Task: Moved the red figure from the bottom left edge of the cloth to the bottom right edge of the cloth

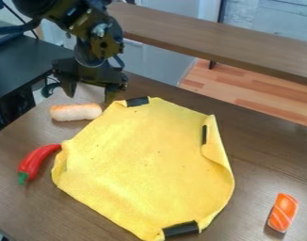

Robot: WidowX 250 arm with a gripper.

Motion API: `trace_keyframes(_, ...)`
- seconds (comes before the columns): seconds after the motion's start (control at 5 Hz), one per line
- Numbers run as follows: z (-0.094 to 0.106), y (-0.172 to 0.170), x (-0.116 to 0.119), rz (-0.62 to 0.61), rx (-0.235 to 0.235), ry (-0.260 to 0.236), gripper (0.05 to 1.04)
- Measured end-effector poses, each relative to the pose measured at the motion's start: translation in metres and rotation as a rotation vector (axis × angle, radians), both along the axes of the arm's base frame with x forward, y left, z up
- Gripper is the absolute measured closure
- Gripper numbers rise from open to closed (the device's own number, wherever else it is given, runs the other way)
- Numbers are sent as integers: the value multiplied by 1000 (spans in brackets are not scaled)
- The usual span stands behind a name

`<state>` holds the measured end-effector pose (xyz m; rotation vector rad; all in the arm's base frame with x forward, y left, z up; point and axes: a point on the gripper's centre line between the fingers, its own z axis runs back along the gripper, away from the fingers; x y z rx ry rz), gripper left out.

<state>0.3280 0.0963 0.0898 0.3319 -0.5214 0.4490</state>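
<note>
My gripper [90, 92] hangs at the upper left, above and behind the cloth's top-left corner, its two fingers spread apart with nothing between them. A red pepper-shaped figure with a green stem [34, 162] lies on the table at the left of the yellow cloth [140, 160]. The pepper's upper end is at the cloth's left edge, and its green tip points toward the bottom of the view. Black pieces sit at the cloth's top, right and bottom edges, where parts of it are folded over.
A pale bread-like piece [76, 112] lies just below the gripper, beside the cloth's upper left. An orange piece with white stripes [283, 212] lies on the brown table [256, 150] at the lower right. A raised wooden ledge [213, 42] runs behind the table.
</note>
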Motion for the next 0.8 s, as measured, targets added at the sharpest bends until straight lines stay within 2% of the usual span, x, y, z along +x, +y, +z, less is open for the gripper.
trace_keyframes(0.2,-10,-1,-2,-2,-5,30,83)
trace_keyframes(0.8,-33,56,-37,-13,-41,60,83)
